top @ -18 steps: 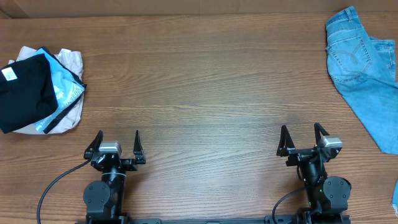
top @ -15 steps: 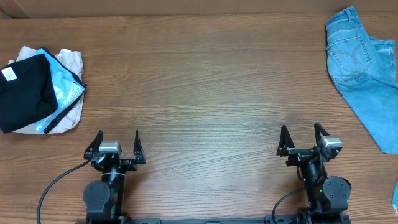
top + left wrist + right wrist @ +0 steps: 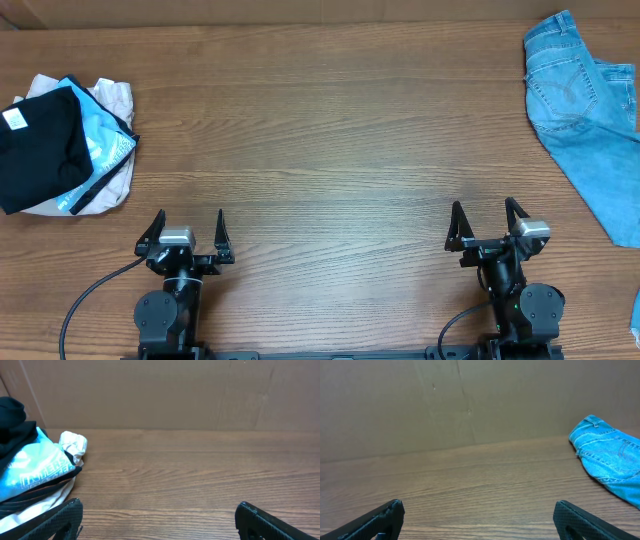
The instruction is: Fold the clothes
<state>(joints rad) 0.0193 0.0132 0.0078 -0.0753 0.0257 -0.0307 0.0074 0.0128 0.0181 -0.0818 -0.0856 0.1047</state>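
The light blue denim jeans [image 3: 585, 110] lie at the table's far right, partly past the frame edge, a stitched back pocket facing up. They also show at the right of the right wrist view [image 3: 607, 460]. My left gripper [image 3: 189, 232] rests open and empty near the front edge at the left. My right gripper [image 3: 486, 222] rests open and empty near the front edge at the right, well short of the jeans. In each wrist view the two fingertips [image 3: 60, 520] [image 3: 375, 522] stand wide apart over bare wood.
A pile of a black garment with a white tag [image 3: 40, 145], a sky-blue garment [image 3: 105, 145] and an off-white one [image 3: 115, 100] sits at the far left; it shows in the left wrist view [image 3: 37, 467]. A cardboard wall [image 3: 470, 400] backs the wooden table [image 3: 320, 150].
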